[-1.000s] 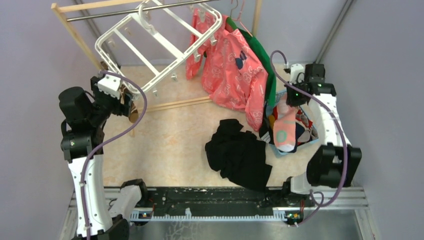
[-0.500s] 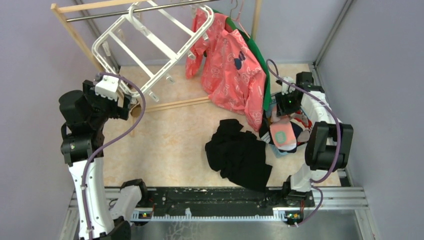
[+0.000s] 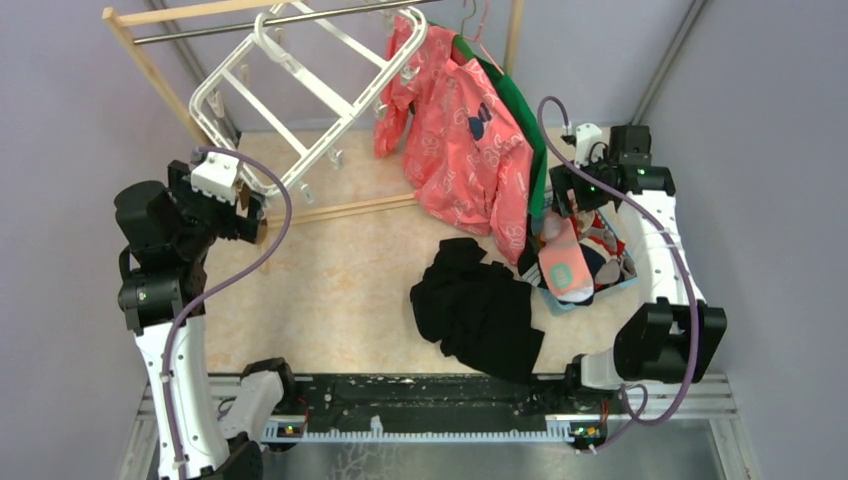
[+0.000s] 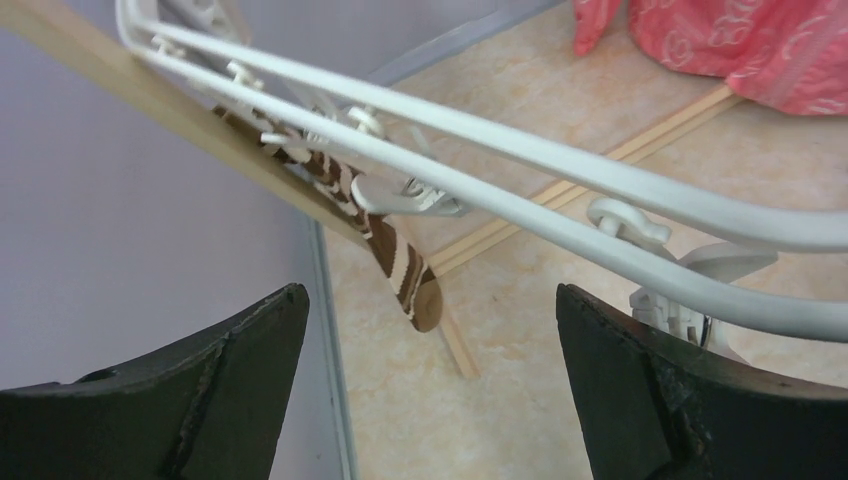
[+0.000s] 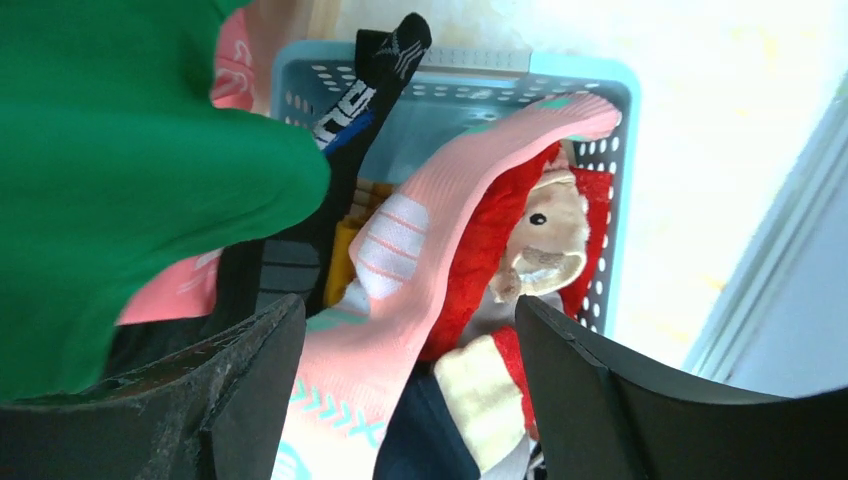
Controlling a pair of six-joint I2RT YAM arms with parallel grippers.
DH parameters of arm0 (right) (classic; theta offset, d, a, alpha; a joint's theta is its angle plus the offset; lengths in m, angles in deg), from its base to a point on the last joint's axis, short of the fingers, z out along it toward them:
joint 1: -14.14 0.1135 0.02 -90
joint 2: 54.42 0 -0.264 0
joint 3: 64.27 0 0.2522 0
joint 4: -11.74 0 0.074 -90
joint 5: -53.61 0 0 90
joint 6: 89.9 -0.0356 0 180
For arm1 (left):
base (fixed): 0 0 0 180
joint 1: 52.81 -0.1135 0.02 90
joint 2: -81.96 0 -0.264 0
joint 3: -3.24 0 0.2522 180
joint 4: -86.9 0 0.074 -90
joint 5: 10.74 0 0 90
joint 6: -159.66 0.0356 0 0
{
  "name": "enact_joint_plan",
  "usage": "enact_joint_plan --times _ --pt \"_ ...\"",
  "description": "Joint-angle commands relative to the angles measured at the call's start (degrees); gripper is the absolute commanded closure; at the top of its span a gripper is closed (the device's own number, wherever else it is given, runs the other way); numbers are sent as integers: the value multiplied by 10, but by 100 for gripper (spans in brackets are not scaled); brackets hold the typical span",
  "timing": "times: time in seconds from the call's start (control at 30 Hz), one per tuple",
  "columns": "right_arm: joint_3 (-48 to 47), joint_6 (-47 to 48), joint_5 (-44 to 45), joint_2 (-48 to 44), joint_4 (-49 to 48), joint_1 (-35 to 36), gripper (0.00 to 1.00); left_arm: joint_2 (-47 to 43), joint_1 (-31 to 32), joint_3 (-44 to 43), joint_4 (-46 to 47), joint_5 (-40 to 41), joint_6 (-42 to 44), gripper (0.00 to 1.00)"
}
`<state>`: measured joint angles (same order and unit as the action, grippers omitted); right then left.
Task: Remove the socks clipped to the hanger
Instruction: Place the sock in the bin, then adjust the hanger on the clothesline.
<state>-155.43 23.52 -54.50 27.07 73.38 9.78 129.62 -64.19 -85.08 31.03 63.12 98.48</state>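
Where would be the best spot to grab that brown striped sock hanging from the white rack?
Probably the rounded free tip of the brown striped sock, which dangles below the rails of the hanger with open space around it. Coming from below looks best, since the sock's upper part is crowded between those rails and the wooden bar.

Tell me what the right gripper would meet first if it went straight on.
Most likely the pink sock lying on top in the blue basket, though depth is unclear.
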Motion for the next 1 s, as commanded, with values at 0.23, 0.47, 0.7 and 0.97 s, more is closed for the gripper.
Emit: enact_joint_plan --times 0.23,0.47,0.7,0.97 --pt "-85 13 10 -78 58 11 18 8 -1 -15 -54 -327 13 1" --pt "-151 17 37 -86 94 15 17 13 4 -3 -66 -418 50 1" --pt "-206 17 70 -98 108 36 17 15 11 3 -134 -439 142 1" --pt "-309 -5 76 -83 110 170 17 26 14 -15 -92 -406 85 1"
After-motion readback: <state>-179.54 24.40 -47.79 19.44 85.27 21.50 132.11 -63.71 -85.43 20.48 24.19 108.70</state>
